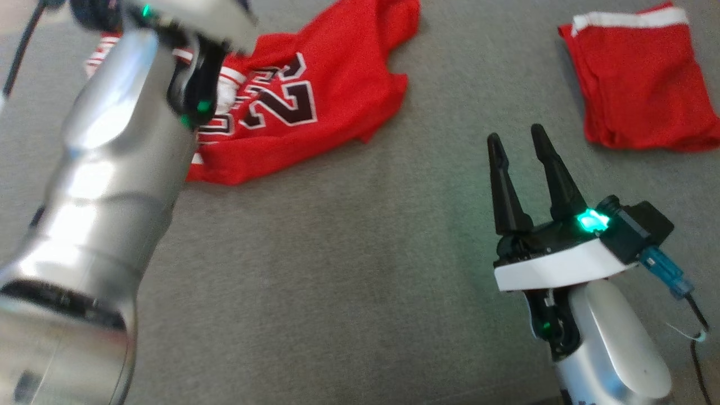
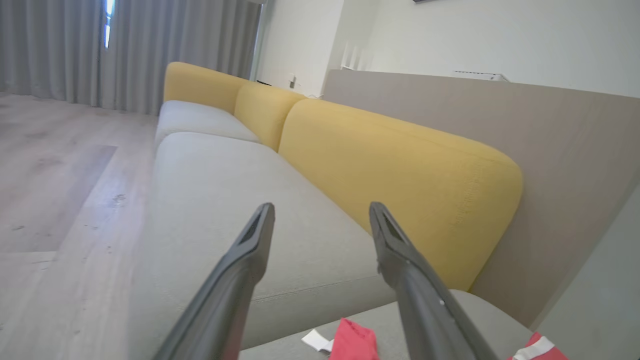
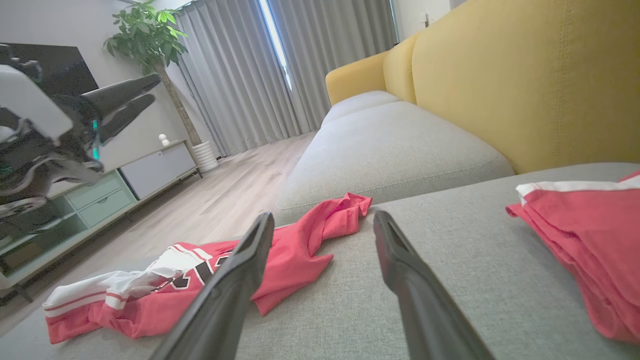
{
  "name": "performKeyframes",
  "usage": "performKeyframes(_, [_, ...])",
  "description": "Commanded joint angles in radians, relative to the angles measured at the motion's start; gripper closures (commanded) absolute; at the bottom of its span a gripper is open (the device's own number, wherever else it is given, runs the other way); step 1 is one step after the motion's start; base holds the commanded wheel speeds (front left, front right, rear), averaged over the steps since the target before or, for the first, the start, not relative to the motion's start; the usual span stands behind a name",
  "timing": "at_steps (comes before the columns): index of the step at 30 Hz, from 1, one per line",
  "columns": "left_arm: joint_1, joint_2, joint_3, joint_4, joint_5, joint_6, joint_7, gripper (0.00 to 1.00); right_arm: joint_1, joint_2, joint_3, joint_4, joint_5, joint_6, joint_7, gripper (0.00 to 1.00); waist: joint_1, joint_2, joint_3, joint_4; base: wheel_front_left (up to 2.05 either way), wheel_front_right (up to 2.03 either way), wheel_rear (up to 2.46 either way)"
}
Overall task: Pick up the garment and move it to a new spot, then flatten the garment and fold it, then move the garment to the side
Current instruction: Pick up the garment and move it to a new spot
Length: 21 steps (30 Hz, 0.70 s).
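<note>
Since the jersey (image 1: 326, 73) lies rumpled on the cushion (image 1: 337, 253) below our left gripper (image 2: 322, 210), which like the right gripper (image 1: 516, 135) is spread wide and empty, we judge it light and limp, best pinched at a shoulder hem.

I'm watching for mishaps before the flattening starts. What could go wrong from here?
The jersey lies bunched with a corner at the edge of the seat cushion; smoothing could push cloth off. The left forearm hides part of the jersey in the head view, so a grasp there may miss. The folded red garment lies to the right; moving the jersey aside could disturb it.
</note>
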Motion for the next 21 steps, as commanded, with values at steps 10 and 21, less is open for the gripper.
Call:
performKeyframes(10, [0.339, 0.158, 0.028, -0.134, 0.023, 0.004, -0.091, 0.00, 0.071, -0.001, -0.066, -0.001, -0.065, -0.001, -0.011, 0.00, 0.0000, 0.0000, -0.176, 0.165, 0.00, 0.00, 0.00])
performKeyframes(21, [0.811, 0.147, 0.189, -0.485, 0.192, 0.139, -0.096, 0.00, 0.138, -0.001, -0.095, 0.009, -0.094, -0.001, -0.011, 0.00, 0.0000, 0.0000, -0.253, 0.220, 0.00, 0.00, 0.00])
